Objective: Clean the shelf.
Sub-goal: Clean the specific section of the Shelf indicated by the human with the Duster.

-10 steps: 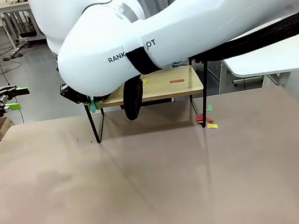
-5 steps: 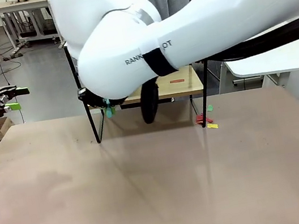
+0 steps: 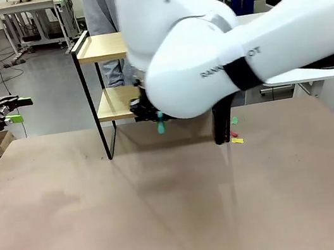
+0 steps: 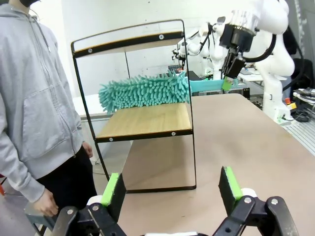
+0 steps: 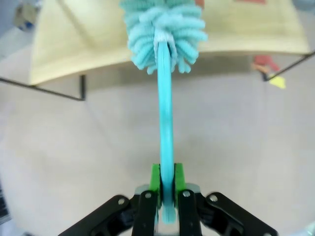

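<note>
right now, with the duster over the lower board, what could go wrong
The right fingers pinch only the thin handle's end, so the duster might twist. A wide sweep could catch the frame of the shelf and shift it. Coloured scraps lie on the table; more may fall there.

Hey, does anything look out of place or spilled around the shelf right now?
Yes: small red, yellow and green scraps lie on the table beside the shelf's foot, like litter. Otherwise the shelf stands upright, and the right gripper holds the teal duster at its lower board.
</note>
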### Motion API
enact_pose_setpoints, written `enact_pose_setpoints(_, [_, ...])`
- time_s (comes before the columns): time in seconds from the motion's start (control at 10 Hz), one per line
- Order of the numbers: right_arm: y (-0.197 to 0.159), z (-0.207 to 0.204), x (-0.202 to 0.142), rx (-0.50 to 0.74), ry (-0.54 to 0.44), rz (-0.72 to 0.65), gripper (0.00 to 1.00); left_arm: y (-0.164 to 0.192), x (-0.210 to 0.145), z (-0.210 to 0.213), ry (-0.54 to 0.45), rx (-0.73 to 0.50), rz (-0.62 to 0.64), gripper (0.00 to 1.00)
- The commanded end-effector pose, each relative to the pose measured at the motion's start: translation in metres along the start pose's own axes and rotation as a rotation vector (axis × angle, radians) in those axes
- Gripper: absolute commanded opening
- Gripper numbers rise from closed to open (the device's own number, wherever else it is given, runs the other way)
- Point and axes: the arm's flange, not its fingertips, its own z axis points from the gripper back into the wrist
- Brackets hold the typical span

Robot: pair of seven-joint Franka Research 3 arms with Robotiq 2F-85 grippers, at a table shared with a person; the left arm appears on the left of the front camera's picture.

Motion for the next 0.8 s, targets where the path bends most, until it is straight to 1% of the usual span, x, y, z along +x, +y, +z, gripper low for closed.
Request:
enact_pose_setpoints(0.0, [-0.056,-0.004,-0.005,0.048,0.030,-0.016,0.14,-0.001,0.004,0.000,-0.003,0.000,-0.005,1.00])
enact_pose_setpoints(0.2, [-0.104,-0.004,-0.005,0.027,0.022,-0.069,0.14,-0.001,0.004,0.000,-0.003,0.000,-0.005,1.00])
enact_pose_setpoints(0.4, [-0.137,0.001,-0.004,-0.001,0.007,-0.081,0.14,-0.001,0.004,0.000,-0.003,0.000,-0.005,1.00])
enact_pose_setpoints(0.6, [-0.155,0.014,-0.006,0.016,-0.041,-0.060,0.14,-0.001,0.004,0.000,-0.003,0.000,-0.005,1.00])
enact_pose_setpoints(0.7, [-0.147,0.025,-0.010,0.102,-0.099,-0.028,0.14,-0.001,0.004,0.000,-0.003,0.000,-0.005,1.00])
